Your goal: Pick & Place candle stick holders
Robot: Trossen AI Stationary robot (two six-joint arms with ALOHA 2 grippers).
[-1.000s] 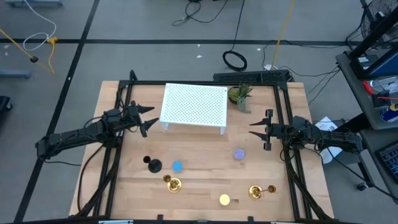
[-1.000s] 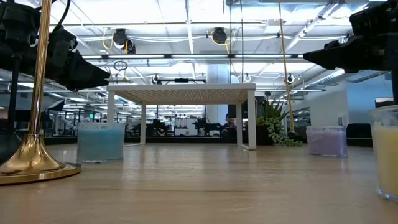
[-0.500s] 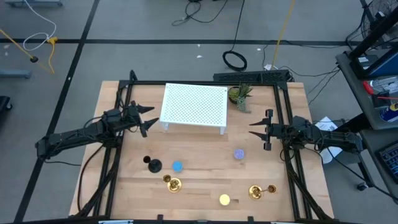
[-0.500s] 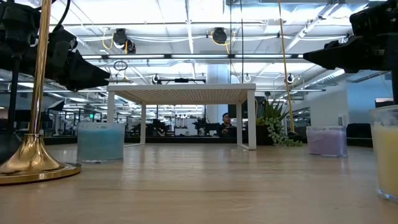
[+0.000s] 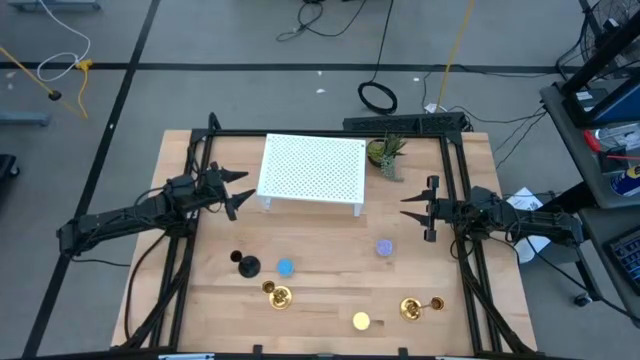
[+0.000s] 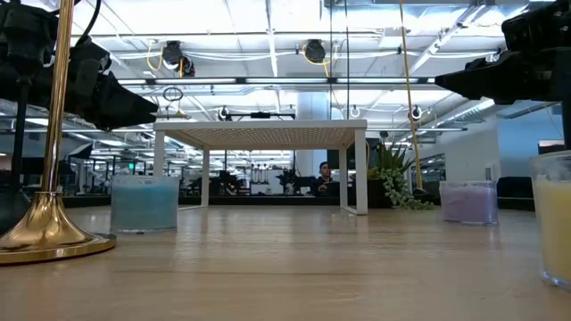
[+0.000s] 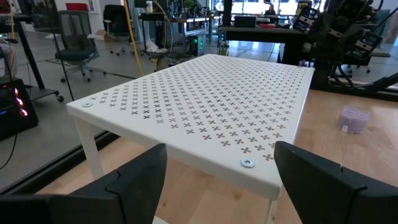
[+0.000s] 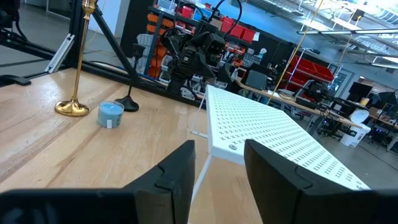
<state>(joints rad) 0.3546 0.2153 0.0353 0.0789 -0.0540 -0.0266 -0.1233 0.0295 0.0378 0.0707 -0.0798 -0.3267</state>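
Both arms wait by the white shelf (image 5: 312,172). The left gripper (image 5: 238,187) and right gripper (image 5: 416,208) are partly open and empty, so the gold candle stick holders (image 5: 278,294) sit untouched.

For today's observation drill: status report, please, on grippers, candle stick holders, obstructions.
Left gripper and right gripper open, empty, flanking white rack. Black holder and two gold holders untouched at front. Candles nearby, nothing blocking.
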